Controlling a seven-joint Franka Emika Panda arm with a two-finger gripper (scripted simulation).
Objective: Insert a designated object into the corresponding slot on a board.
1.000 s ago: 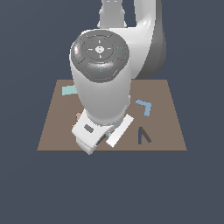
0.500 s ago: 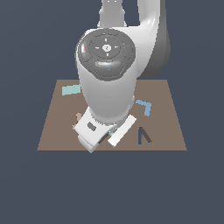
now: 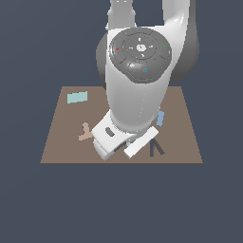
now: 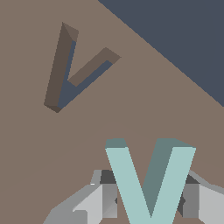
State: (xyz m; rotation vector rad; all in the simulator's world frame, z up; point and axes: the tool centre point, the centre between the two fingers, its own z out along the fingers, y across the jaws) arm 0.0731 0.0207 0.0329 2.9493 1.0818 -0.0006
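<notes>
- The claw [image 4: 148,201] is clamped on the pale teal V-shaped piece [image 4: 148,175]: in the wrist view one grey finger [image 4: 107,199] presses against the outside of one arm of the V and the other finger against the outside of the other arm.
- The V sits between the fingers with its point toward the wrist and its two thin arms spreading away from it.
- The piece is held over the brown board [image 4: 52,144]; whether it touches the board surface cannot be told from these views.
- Ahead of the claw and off to one side lies the V-shaped slot [image 4: 72,74], a recessed cut with brown walls and a dark navy floor.
- The slot stands apart from the held piece, with bare board between them, and its V is turned at a different angle from the V in the claw.
- Beyond the slot the board's edge runs diagonally, with dark ground past it.
- In the exterior view the white arm covers the middle of the board [image 3: 61,142], and the claw [image 3: 128,144] itself is mostly hidden under the wrist.
- The dark slot [image 3: 155,148] shows just beside the claw, toward the exterior view's right.
- A blue piece [image 3: 161,117] peeks out beside the arm, farther back than the slot.
- A pale teal rectangle [image 3: 77,98] lies well away from the claw near the board's far corner, and a tan piece [image 3: 85,132] lies on the opposite side of the claw from the slot.
</notes>
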